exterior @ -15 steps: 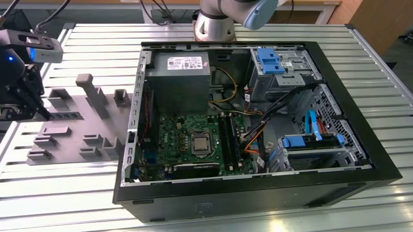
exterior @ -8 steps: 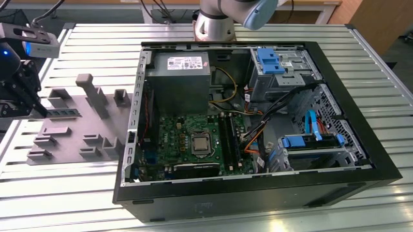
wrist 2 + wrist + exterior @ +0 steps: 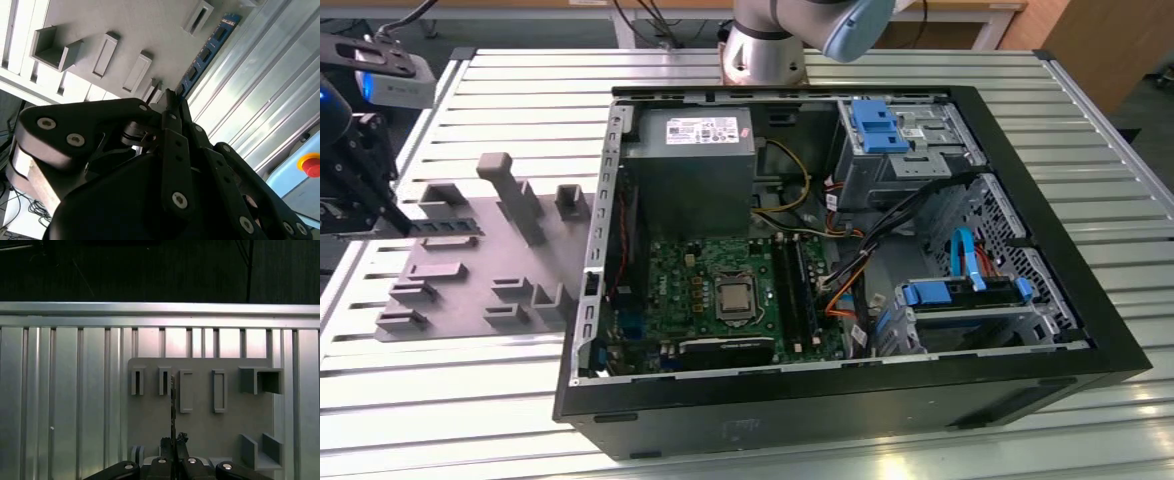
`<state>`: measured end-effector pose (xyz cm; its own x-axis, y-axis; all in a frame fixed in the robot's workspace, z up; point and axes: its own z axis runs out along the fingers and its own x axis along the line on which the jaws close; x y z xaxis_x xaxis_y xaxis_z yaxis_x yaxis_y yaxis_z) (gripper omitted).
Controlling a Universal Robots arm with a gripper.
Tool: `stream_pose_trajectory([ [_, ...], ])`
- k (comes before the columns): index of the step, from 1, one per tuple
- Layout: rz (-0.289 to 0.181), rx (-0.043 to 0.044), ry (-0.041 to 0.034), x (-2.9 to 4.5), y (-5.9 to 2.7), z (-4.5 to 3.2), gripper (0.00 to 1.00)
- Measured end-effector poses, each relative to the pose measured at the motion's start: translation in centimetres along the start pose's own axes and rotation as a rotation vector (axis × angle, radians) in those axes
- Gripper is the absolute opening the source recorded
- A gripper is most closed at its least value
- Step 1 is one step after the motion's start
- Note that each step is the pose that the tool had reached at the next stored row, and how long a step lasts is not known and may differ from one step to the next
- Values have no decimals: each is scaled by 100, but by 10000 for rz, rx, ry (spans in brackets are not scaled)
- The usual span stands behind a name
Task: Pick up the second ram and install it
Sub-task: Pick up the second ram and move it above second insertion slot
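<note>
**Memory stick in the claw, well short of the case.** A ribbed metal table (image 3: 480, 400) carries an open computer case (image 3: 854, 405). At the case's nine o'clock in the exterior view sits a grey tray (image 3: 467, 275) of parts holders.

The robot's single claw (image 3: 400, 222) hangs at the tray's nine-o'clock edge. Judging by both wrist views, its two fingers are pressed together on one end of the memory stick (image 3: 447, 229).

The stick reaches out sideways from the fingertips with its long axis across them. In the exterior view it points toward three o'clock, above the tray and toward the case. It has fully cleared the tray.

The long black slots (image 3: 790, 285) on the board inside the case lie well apart from the claw, at its three o'clock. They run roughly twelve to six, crosswise to the stick as it is held now.

In the second wrist view the memory stick (image 3: 207, 47) is a long, flat blue-green board with a row of small black chips along its face. In the first wrist view the memory stick (image 3: 172, 405) is seen edge-on, as a thin dark line rising from the claw (image 3: 174, 440) between the tray's holders.
</note>
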<state>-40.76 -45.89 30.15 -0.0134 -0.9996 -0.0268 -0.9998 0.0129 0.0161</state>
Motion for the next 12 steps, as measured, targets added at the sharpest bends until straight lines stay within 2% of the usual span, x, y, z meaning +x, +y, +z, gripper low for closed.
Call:
stream_pose_trajectory([
  [12, 0, -1, 1, -5, 3, -176, 14],
])
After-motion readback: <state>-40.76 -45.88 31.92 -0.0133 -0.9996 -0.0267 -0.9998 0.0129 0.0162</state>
